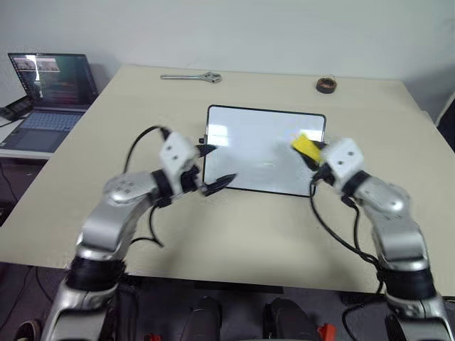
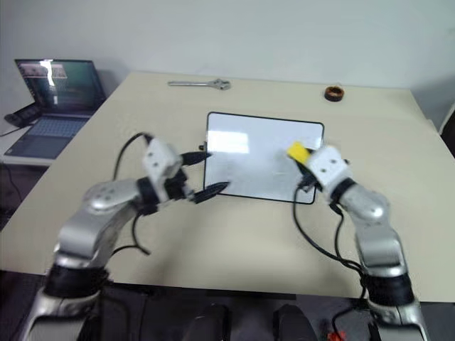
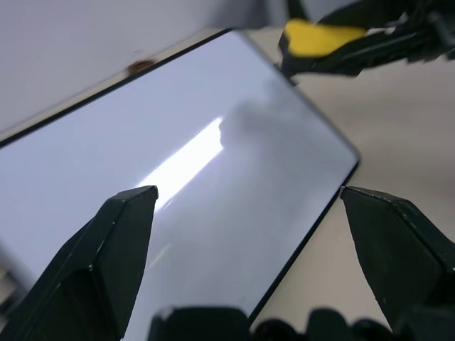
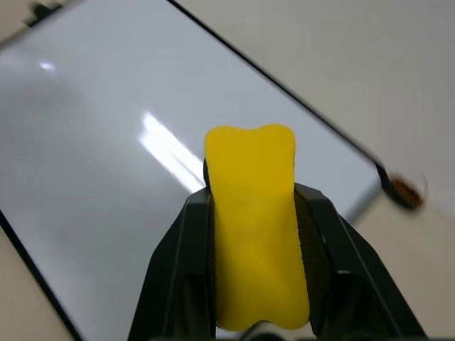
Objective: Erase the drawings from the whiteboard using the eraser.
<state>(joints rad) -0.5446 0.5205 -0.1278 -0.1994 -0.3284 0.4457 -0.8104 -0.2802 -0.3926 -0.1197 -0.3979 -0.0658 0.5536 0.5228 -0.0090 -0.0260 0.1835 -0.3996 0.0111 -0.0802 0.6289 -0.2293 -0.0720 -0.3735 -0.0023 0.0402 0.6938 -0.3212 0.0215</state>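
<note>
The whiteboard (image 1: 249, 135) stands upright in the middle of the table, glossy white with a thin black frame. Its surface reads plain white with glare, and the drawings are out of view. My right gripper (image 1: 311, 153) hovers at the board's right edge, shut on the yellow eraser (image 1: 306, 146). In the right wrist view the eraser (image 4: 252, 227) sits squeezed between the two black fingers. At the board's left edge, near its lower corner, my left gripper (image 1: 217, 165) is open with nothing between its fingers (image 3: 114, 249).
An open laptop (image 1: 53, 85) stands on a side desk at far left. A metal wrench (image 1: 190, 77) lies at the table's far edge, and a brown tape roll (image 1: 326, 85) sits at the far right. Bare tabletop (image 1: 242, 227) stretches from the board to the table's front edge.
</note>
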